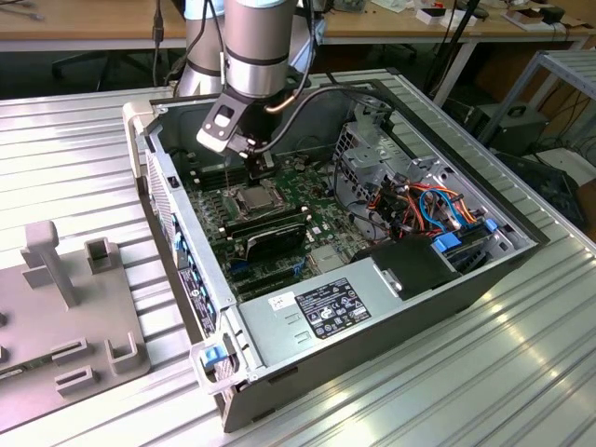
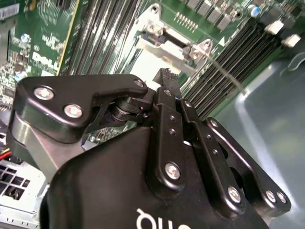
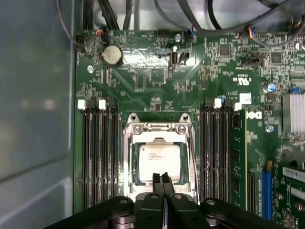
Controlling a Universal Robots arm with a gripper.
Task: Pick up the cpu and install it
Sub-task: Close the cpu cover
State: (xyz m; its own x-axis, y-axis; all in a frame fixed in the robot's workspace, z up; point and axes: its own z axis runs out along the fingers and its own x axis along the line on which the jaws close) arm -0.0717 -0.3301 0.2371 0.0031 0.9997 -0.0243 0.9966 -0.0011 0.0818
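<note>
My claw cuts off the near edge of the socket frame in the first wrist view. In the second wrist view its black body hides most of the motherboard. The claw's fingers are pressed together, pinching nothing. The cpu lies flat in the socket, right at my fingertips; whether they touch it I cannot tell. It is square, with a dull silver-grey top.
</note>
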